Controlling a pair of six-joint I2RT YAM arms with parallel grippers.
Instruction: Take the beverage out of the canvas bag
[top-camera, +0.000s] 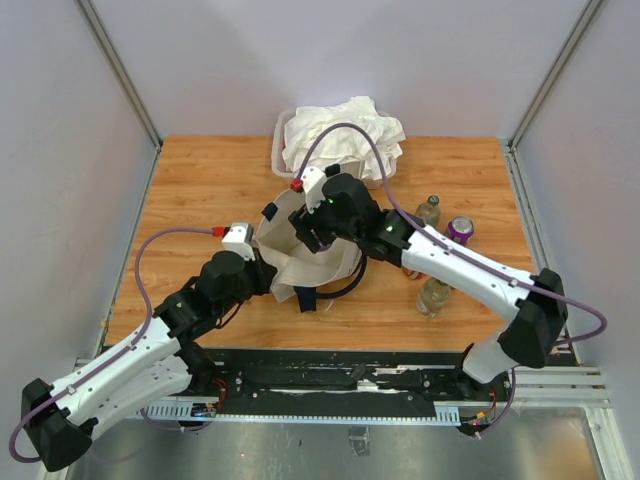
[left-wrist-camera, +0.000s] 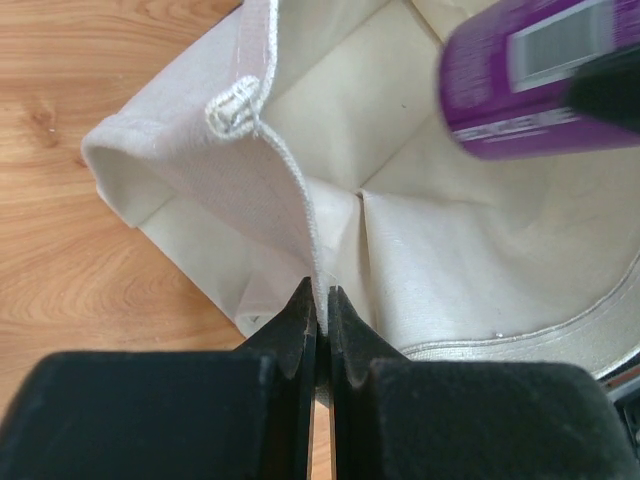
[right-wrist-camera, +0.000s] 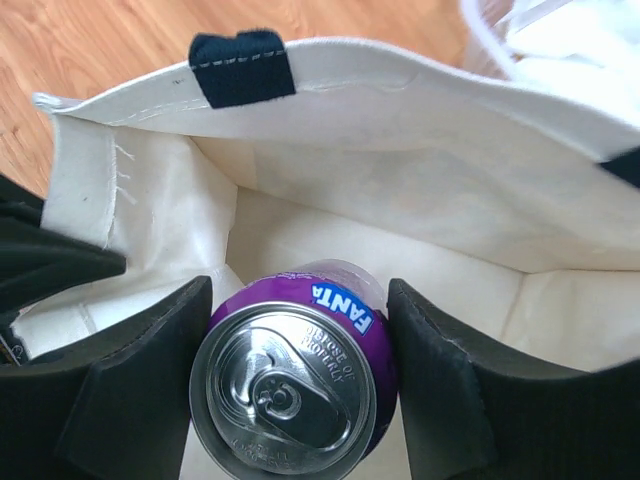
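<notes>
The beige canvas bag (top-camera: 290, 262) lies open on the wooden table; it also shows in the left wrist view (left-wrist-camera: 450, 230) and the right wrist view (right-wrist-camera: 400, 170). My left gripper (top-camera: 264, 262) (left-wrist-camera: 322, 300) is shut on the bag's rim, with the cloth pinched between the jaws. My right gripper (top-camera: 312, 232) (right-wrist-camera: 298, 375) reaches into the bag's mouth. Its pads (right-wrist-camera: 150, 390) press both sides of a purple Fanta can (right-wrist-camera: 290, 390), top towards the camera. The can also shows inside the bag in the left wrist view (left-wrist-camera: 530, 80).
A translucent tub heaped with white cloth (top-camera: 340, 135) stands behind the bag. Two bottles (top-camera: 428, 210) (top-camera: 433, 295) and another purple can (top-camera: 460, 230) stand to the right, beside my right arm. Navy strap handles (top-camera: 322, 295) trail at the bag's front.
</notes>
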